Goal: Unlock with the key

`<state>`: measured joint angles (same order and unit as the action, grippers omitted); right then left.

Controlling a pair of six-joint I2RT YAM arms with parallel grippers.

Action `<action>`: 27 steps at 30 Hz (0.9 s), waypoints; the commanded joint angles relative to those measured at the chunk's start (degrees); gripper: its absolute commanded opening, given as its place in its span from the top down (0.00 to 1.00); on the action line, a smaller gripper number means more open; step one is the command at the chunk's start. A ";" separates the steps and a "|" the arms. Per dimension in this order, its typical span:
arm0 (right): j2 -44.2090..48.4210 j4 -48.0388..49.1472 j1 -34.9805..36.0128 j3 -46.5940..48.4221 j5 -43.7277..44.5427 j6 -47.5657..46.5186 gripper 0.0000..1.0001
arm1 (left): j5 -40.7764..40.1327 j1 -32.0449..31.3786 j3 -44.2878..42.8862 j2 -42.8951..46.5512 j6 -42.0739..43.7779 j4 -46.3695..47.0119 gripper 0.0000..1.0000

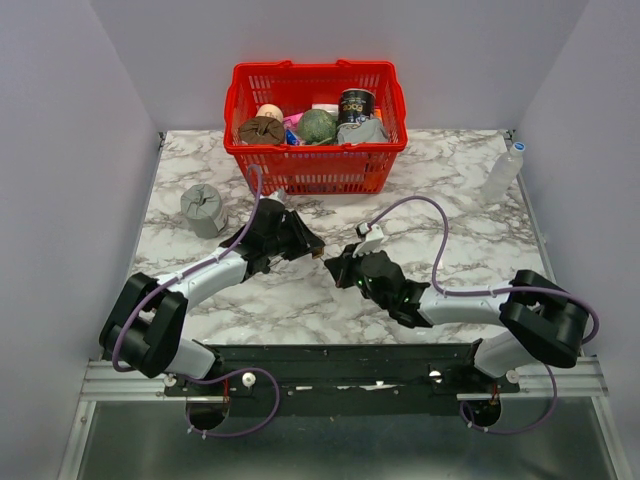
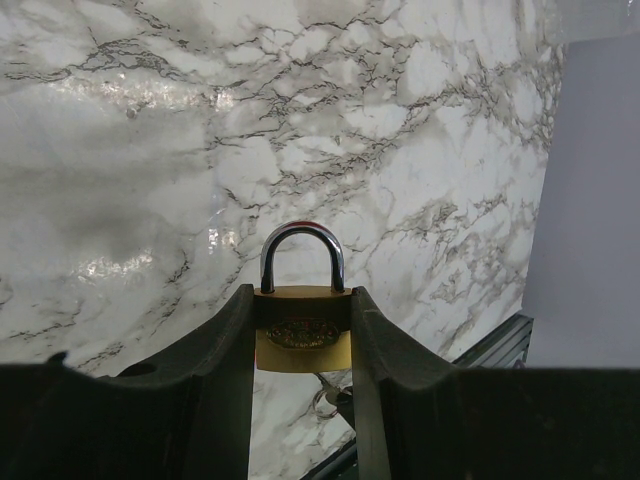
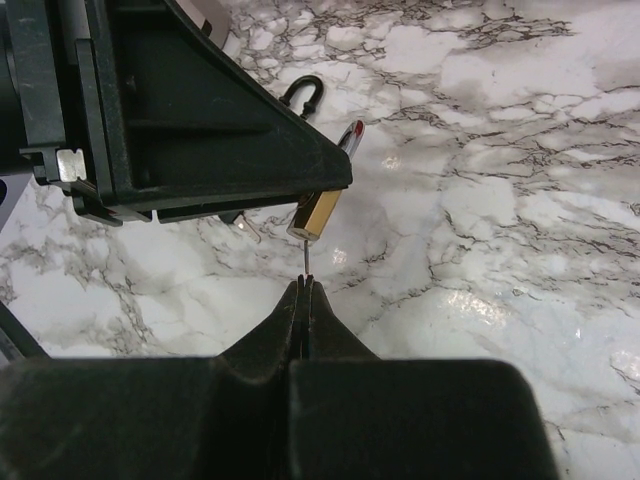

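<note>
Key (image 3: 303, 262), blade toward brass padlock (image 3: 316, 212), pinched by right claw (image 3: 303, 288)

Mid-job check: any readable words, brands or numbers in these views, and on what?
No text reads clearly.
Brass padlock: embossed oval mark on its body, too blurred to read.
Black can in the red basket: white lettering, too small to read.
</note>
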<state>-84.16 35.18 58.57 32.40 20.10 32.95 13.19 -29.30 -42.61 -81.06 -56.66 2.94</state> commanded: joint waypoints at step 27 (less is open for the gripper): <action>-1.62 4.55 0.50 2.23 5.57 0.45 0.99 | 0.17 0.30 1.13 0.90 -1.43 2.86 1.00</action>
<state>-85.71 35.97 58.78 34.11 22.04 32.99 13.19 -29.19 -42.19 -81.06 -57.21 3.86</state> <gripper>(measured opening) 0.012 0.423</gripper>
